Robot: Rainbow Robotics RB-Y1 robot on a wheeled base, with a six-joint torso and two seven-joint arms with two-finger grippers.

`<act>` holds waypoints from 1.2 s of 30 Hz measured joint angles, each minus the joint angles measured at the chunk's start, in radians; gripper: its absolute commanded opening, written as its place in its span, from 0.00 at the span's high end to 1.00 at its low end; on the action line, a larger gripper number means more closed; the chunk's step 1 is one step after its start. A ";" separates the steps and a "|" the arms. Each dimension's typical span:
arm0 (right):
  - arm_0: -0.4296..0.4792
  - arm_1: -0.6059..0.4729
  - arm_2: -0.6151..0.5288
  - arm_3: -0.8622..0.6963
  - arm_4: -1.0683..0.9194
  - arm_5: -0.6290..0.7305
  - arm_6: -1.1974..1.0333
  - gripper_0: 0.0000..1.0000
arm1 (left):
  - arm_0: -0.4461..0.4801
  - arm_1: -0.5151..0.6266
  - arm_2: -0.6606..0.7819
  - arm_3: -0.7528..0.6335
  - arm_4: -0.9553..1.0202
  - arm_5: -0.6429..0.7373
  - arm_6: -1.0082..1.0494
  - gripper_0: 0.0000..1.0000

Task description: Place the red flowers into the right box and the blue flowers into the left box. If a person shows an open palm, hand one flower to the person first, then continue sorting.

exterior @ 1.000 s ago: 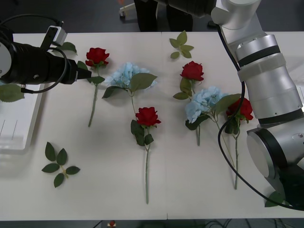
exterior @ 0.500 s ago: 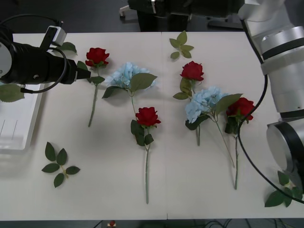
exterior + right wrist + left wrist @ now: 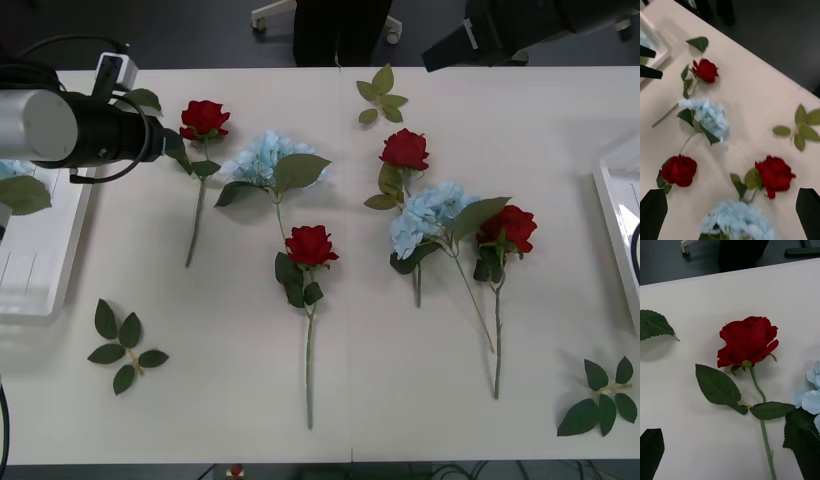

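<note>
Several red flowers lie on the white table: one at the far left (image 3: 204, 118), one in the middle (image 3: 311, 244), and two at the right (image 3: 404, 149) (image 3: 508, 228). Two blue flowers (image 3: 262, 158) (image 3: 425, 218) lie among them. A pale blue bloom (image 3: 8, 168) rests in the left box (image 3: 35, 270). The right box (image 3: 618, 225) sits at the right edge. My left gripper (image 3: 176, 150) is open beside the far-left rose (image 3: 747, 339). My right gripper (image 3: 730, 191) hovers open beyond the flowers, its arm (image 3: 500, 35) at the far edge. The open palm is out of view.
Loose leaf sprigs lie at the front left (image 3: 125, 345), the front right (image 3: 600, 395) and the far middle (image 3: 380, 95). A single leaf (image 3: 143, 98) lies by the left arm. Bare table runs along the front edge.
The right arm has swung from the table's right side up to the far edge, uncovering the right box. The left arm has shifted slightly.
</note>
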 measured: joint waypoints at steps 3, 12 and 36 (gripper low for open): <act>0.000 -0.027 0.000 -0.019 0.053 0.096 -0.064 0.00 | -0.033 -0.038 -0.013 0.073 -0.062 -0.058 0.000 0.00; 0.110 -0.113 0.000 -0.213 0.129 0.174 -0.297 0.00 | -0.072 -0.126 -0.014 0.236 -0.221 -0.200 0.000 0.00; 0.670 -0.285 0.000 -0.474 0.306 0.017 -0.467 0.00 | -0.096 -0.205 -0.125 0.441 -0.316 -0.361 0.003 0.00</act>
